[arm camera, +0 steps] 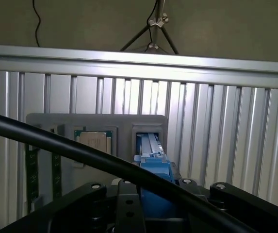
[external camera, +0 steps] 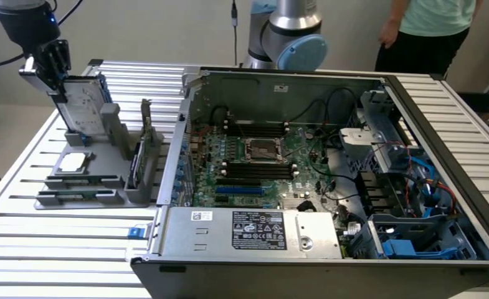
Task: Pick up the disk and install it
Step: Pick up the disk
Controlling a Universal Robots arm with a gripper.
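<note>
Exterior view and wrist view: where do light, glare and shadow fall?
Exterior view: even light; the table slats shine pale, the computer case is dimmer inside. Wrist view: the blue disk is well lit; the black cable before it is dark.

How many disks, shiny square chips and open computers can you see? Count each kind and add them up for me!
disk: 1
square chip: 1
open computer: 1
Total: 3
</note>
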